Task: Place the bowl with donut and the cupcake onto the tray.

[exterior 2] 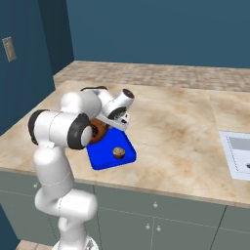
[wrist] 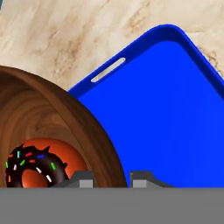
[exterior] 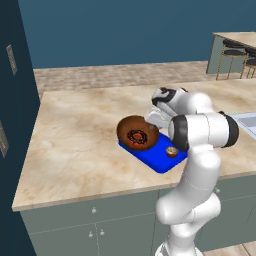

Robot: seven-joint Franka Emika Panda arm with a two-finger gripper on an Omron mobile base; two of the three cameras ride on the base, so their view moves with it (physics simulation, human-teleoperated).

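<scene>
The hand [wrist: 112,179] grips the right rim of the bowl [exterior: 137,133], one fingertip inside and one outside, holding it tilted over one end of the tray [exterior: 161,159] with the donut [wrist: 33,168] inside, while the cupcake [exterior: 171,151] sits on the tray's other end on the surface [exterior: 75,135].

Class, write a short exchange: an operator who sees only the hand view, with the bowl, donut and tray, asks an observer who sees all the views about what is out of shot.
Operator: Is the cupcake on the tray yet?
Observer: Yes. The cupcake sits on the tray, at the end nearest the robot.
Operator: Is the bowl fully over the tray?
Observer: No. The bowl covers the tray's other end, and its edge juts out past the tray over the counter.
</scene>
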